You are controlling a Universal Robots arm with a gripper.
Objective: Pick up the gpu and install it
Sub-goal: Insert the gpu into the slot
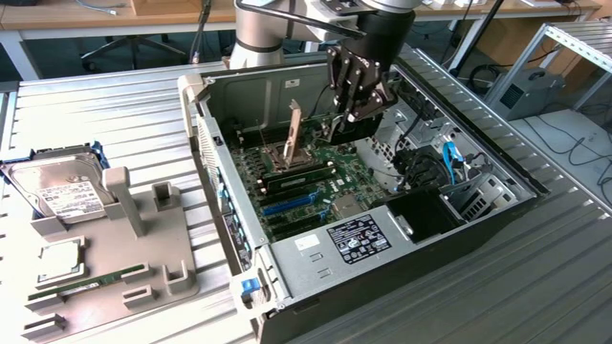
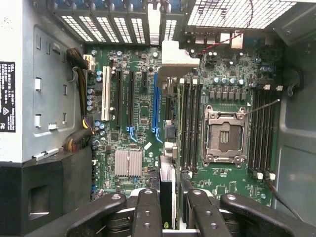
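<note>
My gripper (image 1: 359, 107) hangs inside the open computer case (image 1: 215, 143), above the green motherboard (image 1: 325, 172). It is shut on the gpu (image 1: 346, 130), a thin black card held on edge, with its metal end bracket (image 1: 297, 118) pointing toward the case's rear wall. In the wrist view the gpu (image 2: 167, 173) runs edge-on between the two black fingers (image 2: 147, 207), and my gripper (image 2: 172, 202) grips its near end. The card hovers over the motherboard (image 2: 138, 128), just beside the blue expansion slot (image 2: 155, 103) and clear of it. Its bracket (image 2: 173, 57) sits near the rear slot openings.
The power supply (image 1: 354, 240) fills the case's near end and cables (image 1: 449, 161) crowd the exterior view's right side. The CPU socket (image 2: 224, 136) and memory slots lie beside the card. Left of the case, a grey fixture (image 1: 143, 244) holds a hard drive (image 1: 62, 190), a CPU (image 1: 59, 259) and a memory stick (image 1: 91, 282).
</note>
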